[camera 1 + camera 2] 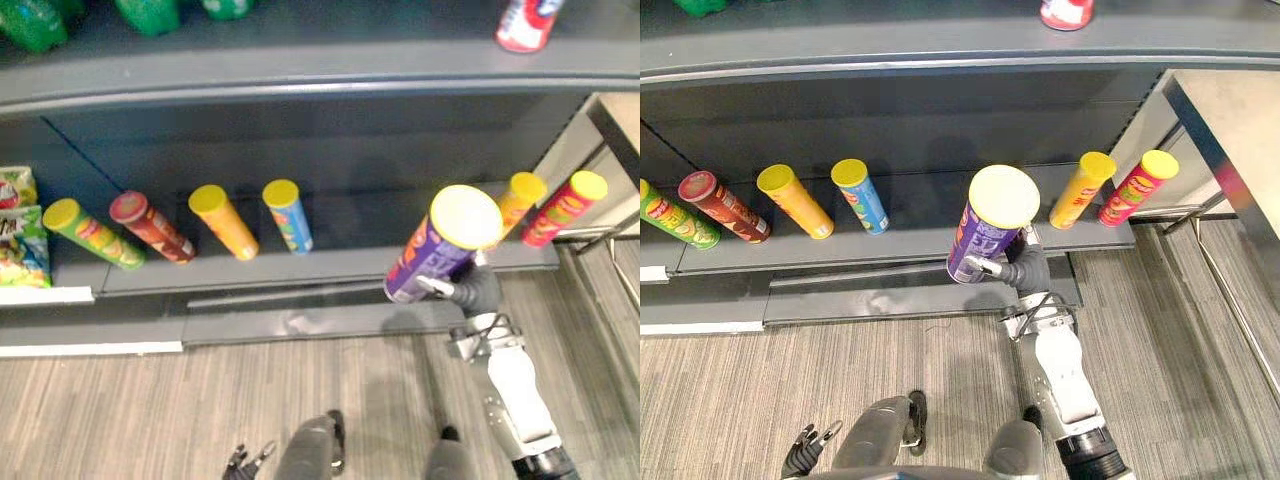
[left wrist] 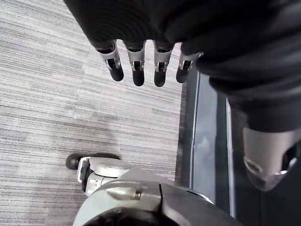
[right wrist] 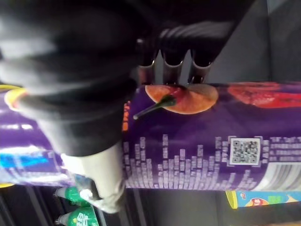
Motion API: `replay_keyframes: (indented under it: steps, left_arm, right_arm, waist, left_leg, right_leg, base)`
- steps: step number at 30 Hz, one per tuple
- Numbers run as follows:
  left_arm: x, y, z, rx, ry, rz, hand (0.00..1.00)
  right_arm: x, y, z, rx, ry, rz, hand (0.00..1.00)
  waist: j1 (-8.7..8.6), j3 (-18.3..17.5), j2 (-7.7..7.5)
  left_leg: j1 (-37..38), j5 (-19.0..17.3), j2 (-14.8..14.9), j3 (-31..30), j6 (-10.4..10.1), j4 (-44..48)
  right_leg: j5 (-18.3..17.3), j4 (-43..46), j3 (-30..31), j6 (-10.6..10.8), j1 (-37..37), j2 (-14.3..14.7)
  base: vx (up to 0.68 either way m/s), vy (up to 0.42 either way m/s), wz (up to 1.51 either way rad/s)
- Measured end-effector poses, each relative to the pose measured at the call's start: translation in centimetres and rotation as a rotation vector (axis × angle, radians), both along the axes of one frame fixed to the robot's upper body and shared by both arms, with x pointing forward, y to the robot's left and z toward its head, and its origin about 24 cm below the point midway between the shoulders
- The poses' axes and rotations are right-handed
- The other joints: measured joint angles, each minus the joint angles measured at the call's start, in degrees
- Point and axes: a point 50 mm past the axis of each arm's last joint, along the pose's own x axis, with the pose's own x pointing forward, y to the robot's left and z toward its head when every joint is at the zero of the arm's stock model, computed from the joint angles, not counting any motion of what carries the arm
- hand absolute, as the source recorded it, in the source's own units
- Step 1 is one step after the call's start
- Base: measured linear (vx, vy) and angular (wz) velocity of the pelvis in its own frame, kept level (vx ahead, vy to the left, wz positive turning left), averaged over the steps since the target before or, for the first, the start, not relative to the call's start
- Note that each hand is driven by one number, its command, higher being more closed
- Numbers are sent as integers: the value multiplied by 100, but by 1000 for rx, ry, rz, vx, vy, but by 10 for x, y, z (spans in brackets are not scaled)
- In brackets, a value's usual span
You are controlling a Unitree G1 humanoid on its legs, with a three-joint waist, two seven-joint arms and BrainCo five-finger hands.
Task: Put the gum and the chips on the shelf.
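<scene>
A dark grey shelf unit (image 1: pixel 300 140) spans the upper half of the frame, above a grey wood-grain floor (image 1: pixel 150 410) that takes up the lower half. Just right of centre, the robot's right hand (image 1: pixel 1028 270) grips a purple chips can (image 1: pixel 440 250) with a pale yellow lid. Its fingers and thumb are curled round the can's lower body. The can tilts toward the camera, its base at the front lip of the lower shelf board; whether it rests there cannot be told.

On that board a row of lidded cans leans the same way. From the left of the frame stand a green can (image 1: pixel 92 233), a red can (image 1: pixel 152 227), an orange can (image 1: pixel 224 221) and a blue can (image 1: pixel 289 214). At the right end, beyond the purple can, stand a second orange can (image 1: pixel 520 200) and a pink can (image 1: pixel 563 207).

Snack bags (image 1: pixel 18 240) sit at the far left edge. Green bottles (image 1: pixel 35 20) line the upper left corner, and a red-and-white container (image 1: pixel 527 22) stands at the upper right.

The left hand (image 1: pixel 805 450) hangs at the bottom left over the floor, empty, with its fingers (image 2: pixel 136 66) straight and side by side.
</scene>
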Motion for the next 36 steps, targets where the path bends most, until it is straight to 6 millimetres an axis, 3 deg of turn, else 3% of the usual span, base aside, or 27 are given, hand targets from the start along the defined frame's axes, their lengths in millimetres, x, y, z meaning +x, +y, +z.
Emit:
replay_keyframes:
  steps: [2, 4, 6, 7, 9, 11, 12, 13, 14, 15, 18, 21, 24, 36]
  left_arm:
    - [1, 0, 0, 1, -3, -2, 0]
    - [3, 2, 1, 14, -7, -17, 0]
    - [0, 2, 1, 25, 3, -20, 0]
    - [-1, 1, 1, 31, 6, -10, 0]
    - [3, 1, 2, 43, -12, 27, 0]
    - [9, 3, 5, 48, -37, 56, 0]
    - [12, 4, 6, 56, -44, 63, 0]
    - [12, 5, 6, 61, -46, 76, 0]
    - [13, 6, 6, 64, -45, 82, 0]
    - [14, 3, 5, 61, -36, 92, 0]
    - [16, 1, 5, 54, -42, 99, 0]
    - [14, 1, 4, 53, -36, 116, 0]
    - [11, 1, 2, 56, -25, 127, 0]
    - [12, 4, 4, 88, -40, 150, 0]
  right_arm:
    - [0, 0, 0, 3, 1, -10, 100]
    - [0, 1, 0, -5, -2, -13, 100]
    - [3, 7, 1, -23, -8, 11, 100]
    - [6, 15, 3, -27, -19, 43, 100]
    - [10, 28, 13, -30, -60, 94, 100]
    - [13, 36, 23, -34, -98, 129, 100]
    - [15, 40, 27, -33, -115, 143, 100]
    - [16, 43, 30, -29, -127, 152, 100]
    - [16, 45, 32, -19, -132, 155, 100]
    - [19, 47, 34, -21, -137, 160, 100]
    - [22, 51, 36, -18, -134, 168, 100]
    - [23, 51, 33, -20, -110, 157, 100]
    - [23, 51, 33, -19, -107, 154, 100]
    - [22, 52, 33, -27, -110, 169, 100]
  waist:
    - [27, -16, -9]
    - [66, -24, -55]
    - [152, -15, -80]
    - [180, -8, -60]
    - [166, 18, 1]
    - [164, 23, -1]
    - [165, 24, -10]
    - [179, 27, -53]
    - [180, 31, -92]
    - [208, 42, -24]
    - [254, 67, 5]
    - [252, 67, 5]
    - [250, 67, 3]
    - [239, 114, -85]
  left_leg:
    - [-13, -43, -14, 5, 73, -67]
    - [35, -42, -59, 26, 184, -117]
    - [373, -56, -110, 80, 245, -269]
    - [566, -58, -17, 170, 249, -361]
    - [676, -57, 188, 192, 245, -405]
    - [689, -58, 342, 209, 226, -365]
    - [691, -96, 412, 219, 149, -272]
    - [697, -214, 455, 216, -50, -118]
    - [698, -286, 453, 182, -143, -24]
    - [671, -373, 634, 125, -253, 85]
    - [575, -392, 984, 52, -440, 30]
    - [755, -215, 1042, -22, -651, -295]
    - [833, 29, 998, -60, -738, -644]
    - [846, 436, 874, -174, -849, -1195]
  right_leg:
    - [139, 130, 1, -173, -121, 5]
    - [-50, 1806, 16, -588, -781, -3]
    - [65, 2568, -66, -860, -1021, -78]
    - [-205, 2733, -236, -922, -1115, -70]
    - [-501, 2457, -697, -915, -1215, 128]
    - [-490, 1814, -956, -912, -1313, 333]
    - [-359, 1327, -977, -800, -1284, 435]
    - [199, 880, -953, -789, -1178, 492]
    - [328, 768, -923, -605, -1132, 520]
    - [196, 581, -933, -449, -976, 672]
    - [94, 204, -1140, -442, -879, 1027]
    - [-25, 341, -1232, -572, -859, 1081]
    - [-86, 410, -1308, -653, -889, 1060]
    - [-171, 444, -1409, -673, -1052, 972]
  base:
    - [25, 144, -1]
    - [42, 77, 6]
    - [126, 41, -18]
    - [126, 5, -33]
    - [105, -69, -23]
    - [113, -165, -8]
    - [131, -242, 8]
    - [100, -220, 13]
    - [117, -288, 5]
    - [65, -206, -8]
    - [52, -220, -13]
    - [23, -154, 11]
    - [-24, -133, 15]
    - [-36, -47, 6]
